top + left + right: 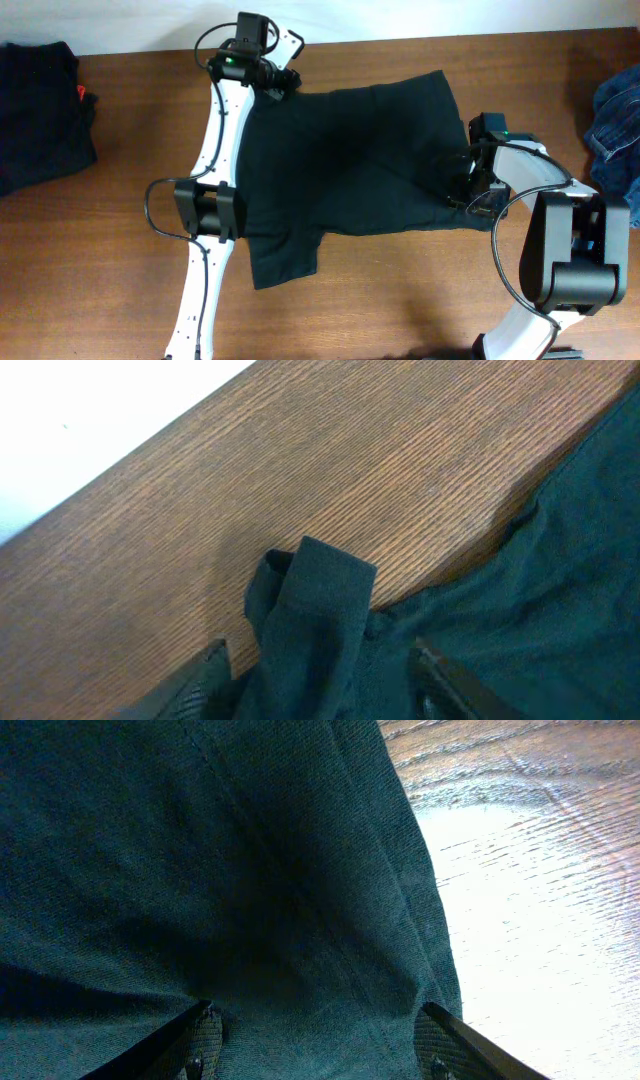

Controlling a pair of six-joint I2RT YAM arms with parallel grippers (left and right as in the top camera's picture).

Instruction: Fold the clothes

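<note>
The clothes here are a black T-shirt [340, 160] lying spread over the middle of the wooden table [120, 250]. One sleeve sticks out toward the front edge. My left gripper [285, 82] is at the shirt's far left corner. In the left wrist view its jaws [320, 652] stand apart, with a bunched fold of the shirt [305, 600] rising between them. My right gripper [458, 180] sits on the shirt's right edge. Seen from the right wrist, that gripper [318, 1010] is open, and the cloth [250, 870] fills the whole gap between the fingers, with its hem beside the right finger.
A heap of dark clothes [35, 110] lies at the far left of the table. Blue denim [620, 120] lies at the right edge. The table's back edge runs just behind the left gripper. Bare wood [540, 920] shows to the right of the shirt.
</note>
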